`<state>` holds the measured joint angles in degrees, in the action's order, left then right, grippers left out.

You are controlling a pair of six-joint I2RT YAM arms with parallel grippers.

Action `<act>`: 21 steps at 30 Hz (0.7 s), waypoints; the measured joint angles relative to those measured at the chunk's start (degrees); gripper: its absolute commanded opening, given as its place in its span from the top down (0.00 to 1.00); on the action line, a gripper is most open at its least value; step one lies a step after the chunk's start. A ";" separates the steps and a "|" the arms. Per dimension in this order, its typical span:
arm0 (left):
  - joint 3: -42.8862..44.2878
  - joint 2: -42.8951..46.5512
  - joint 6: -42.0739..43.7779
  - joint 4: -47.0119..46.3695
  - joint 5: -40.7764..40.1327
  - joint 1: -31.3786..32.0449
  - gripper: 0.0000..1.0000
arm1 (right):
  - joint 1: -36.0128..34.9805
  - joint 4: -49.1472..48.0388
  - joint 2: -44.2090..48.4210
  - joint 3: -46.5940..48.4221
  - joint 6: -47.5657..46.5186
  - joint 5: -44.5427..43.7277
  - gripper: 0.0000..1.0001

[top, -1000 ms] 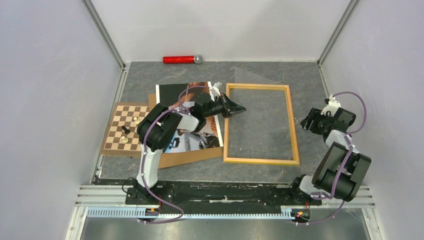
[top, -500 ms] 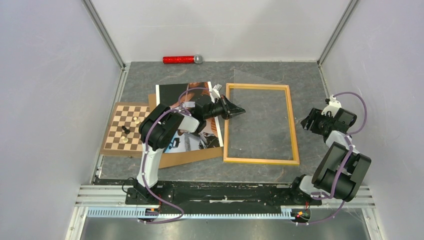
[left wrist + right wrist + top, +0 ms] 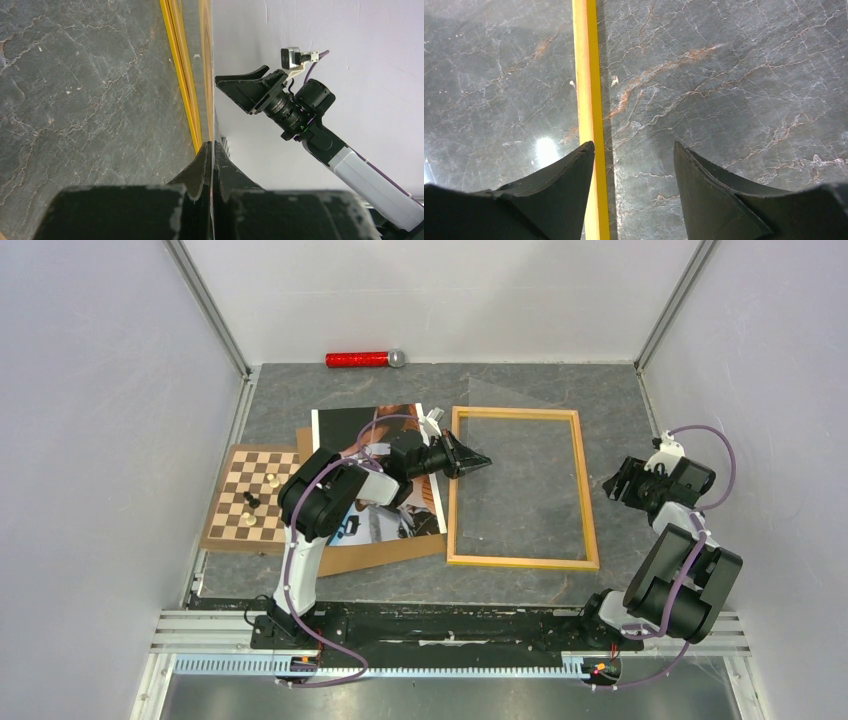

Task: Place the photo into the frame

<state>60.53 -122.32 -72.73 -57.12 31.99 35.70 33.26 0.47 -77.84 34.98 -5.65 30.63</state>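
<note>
The photo (image 3: 342,430) lies face up left of the frame (image 3: 520,413), partly under my left arm. The frame's yellow-orange rails lie flat on the dark table. A clear sheet (image 3: 505,390) lies askew over the frame, one corner past the top rail. My left gripper (image 3: 483,459) is turned on its side just inside the left rail. Its jaws (image 3: 213,143) are shut, with a thin pale edge running between them that looks like the clear sheet. My right gripper (image 3: 622,485) hovers open (image 3: 634,150) by the right rail (image 3: 586,75), holding nothing.
A brown backing board (image 3: 385,552) lies under the photo. A chessboard (image 3: 240,515) with a few pieces sits at the left. A red cylinder (image 3: 358,359) lies by the back wall. Side walls stand close on both sides.
The right gripper has stayed where it was. The left gripper has stayed shut in place.
</note>
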 measured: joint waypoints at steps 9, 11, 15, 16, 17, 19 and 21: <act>-0.07 0.00 -0.09 0.20 -0.02 0.07 0.98 | 0.02 0.00 0.00 -0.11 -0.02 0.48 0.38; -0.07 0.00 -0.17 0.50 0.00 0.07 0.98 | 0.09 0.00 0.00 -0.22 -0.02 0.50 0.38; -0.07 0.00 -1.20 1.57 0.04 0.07 0.98 | 0.28 0.00 0.00 -0.24 -0.02 0.55 0.38; -0.07 0.00 -1.40 1.77 0.04 0.07 0.98 | 0.35 0.00 0.00 -0.24 -0.02 0.59 0.38; -0.07 0.00 -1.53 1.81 0.04 0.07 0.98 | 0.37 -0.02 0.00 -0.24 -0.02 0.59 0.38; -0.07 0.00 -2.05 2.25 0.04 0.07 0.98 | 0.39 0.00 0.00 -0.24 -0.04 0.61 0.38; -0.07 0.00 -2.51 2.67 0.04 0.07 0.98 | 0.39 -0.02 0.00 -0.24 -0.04 0.63 0.38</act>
<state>60.47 -122.32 -75.24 -54.46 32.03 35.77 33.65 0.45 -77.84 34.74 -5.69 31.27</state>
